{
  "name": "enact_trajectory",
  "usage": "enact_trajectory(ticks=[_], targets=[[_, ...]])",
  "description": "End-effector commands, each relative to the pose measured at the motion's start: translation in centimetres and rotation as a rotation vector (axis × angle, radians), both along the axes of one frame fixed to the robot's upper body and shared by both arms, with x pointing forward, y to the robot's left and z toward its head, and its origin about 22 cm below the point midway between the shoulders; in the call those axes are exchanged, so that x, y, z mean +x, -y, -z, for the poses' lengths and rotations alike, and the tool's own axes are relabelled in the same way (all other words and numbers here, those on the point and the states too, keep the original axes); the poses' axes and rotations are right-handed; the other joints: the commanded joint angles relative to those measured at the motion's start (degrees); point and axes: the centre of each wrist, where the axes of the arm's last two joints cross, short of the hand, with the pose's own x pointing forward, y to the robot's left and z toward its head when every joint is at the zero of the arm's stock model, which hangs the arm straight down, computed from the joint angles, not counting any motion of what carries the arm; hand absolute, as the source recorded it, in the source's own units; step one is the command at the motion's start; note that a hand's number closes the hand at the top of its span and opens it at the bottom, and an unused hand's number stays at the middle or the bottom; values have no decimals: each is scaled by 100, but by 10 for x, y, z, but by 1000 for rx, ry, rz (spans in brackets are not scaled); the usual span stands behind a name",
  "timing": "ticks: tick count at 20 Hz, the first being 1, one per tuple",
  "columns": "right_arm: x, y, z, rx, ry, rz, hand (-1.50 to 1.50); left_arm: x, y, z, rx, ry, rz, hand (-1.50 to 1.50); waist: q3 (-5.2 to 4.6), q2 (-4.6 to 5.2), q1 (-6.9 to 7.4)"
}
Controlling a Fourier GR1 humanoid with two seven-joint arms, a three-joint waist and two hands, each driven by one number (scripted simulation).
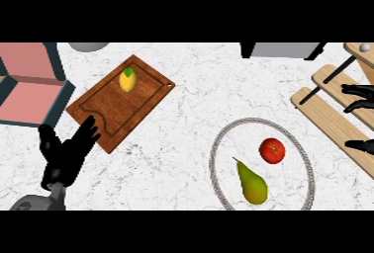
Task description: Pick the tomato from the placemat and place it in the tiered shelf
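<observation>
Tomato [272, 150] on placemat [219, 148] (beside pear [251, 183]) — both robot hands open, empty.

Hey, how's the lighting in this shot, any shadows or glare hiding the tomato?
Head view: light is flat and even, no glare; the tomato and pear show clearly on the placemat, casting almost no shadow; the shelf runs off the right edge.

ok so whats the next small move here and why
Probably bring the right hand, now over the tiered shelf, back left toward the tomato. It lies untouched on the placemat beside the pear, and neither hand holds anything.
</observation>
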Motion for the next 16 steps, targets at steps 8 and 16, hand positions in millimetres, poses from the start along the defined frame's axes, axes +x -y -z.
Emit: enact_trajectory(ticks=[8, 16], targets=[[6, -23, -60, -348, -199, -239, -150, 2, -7, 6, 21, -17, -42, 0, 13, -45, -294], [12, -98, -63, -425, -204, -59, -150, -14, -5, 19, 13, -38, -41, 0, 15, -44, -253]])
